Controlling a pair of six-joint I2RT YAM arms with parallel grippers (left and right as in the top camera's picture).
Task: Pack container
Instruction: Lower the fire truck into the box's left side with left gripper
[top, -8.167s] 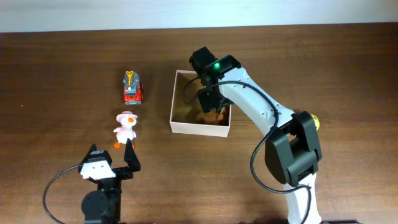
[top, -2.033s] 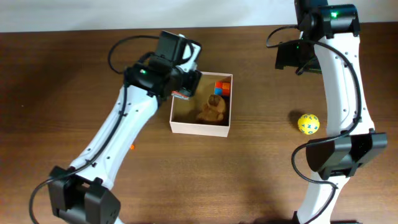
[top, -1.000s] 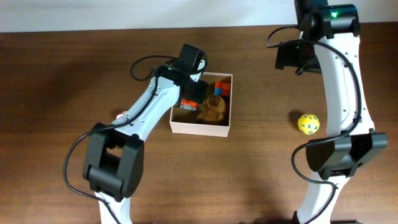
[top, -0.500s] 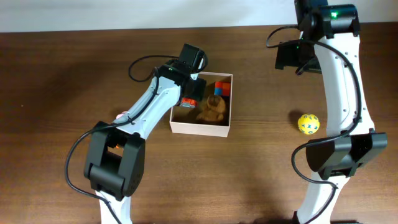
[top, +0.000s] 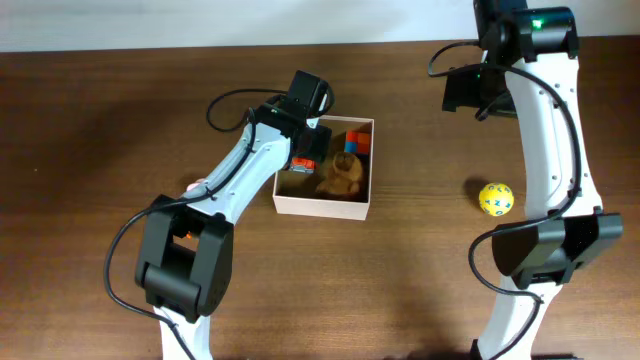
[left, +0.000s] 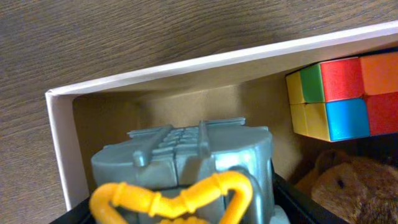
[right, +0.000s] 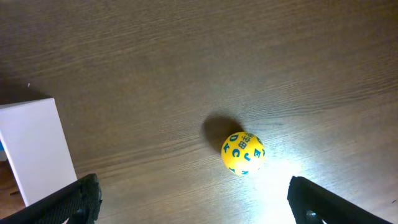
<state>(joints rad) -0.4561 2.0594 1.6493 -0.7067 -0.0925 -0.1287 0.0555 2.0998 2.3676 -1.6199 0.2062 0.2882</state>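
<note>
The container (top: 322, 207) is a shallow white-walled box with a tan inside, at mid-table. It holds a colourful cube (top: 357, 140) and a brown plush toy (top: 343, 176). My left gripper (top: 306, 152) reaches into its left half and is shut on a toy truck (top: 299, 165). In the left wrist view the truck (left: 180, 163) shows grey with a yellow hose, low inside the container's corner (left: 59, 149), next to the cube (left: 339, 93) and the plush (left: 348, 186). My right gripper (top: 476, 93) is open and empty, high at the back right.
A yellow ball with blue letters (top: 495, 198) lies right of the container; it also shows in the right wrist view (right: 243, 153), beyond my open fingers (right: 193, 205). A pink duck toy (top: 195, 187) is mostly hidden under my left arm.
My left gripper has carried the truck from the table left of the container down into its left half. In the last half second nothing moves. The right arm stays still.
</note>
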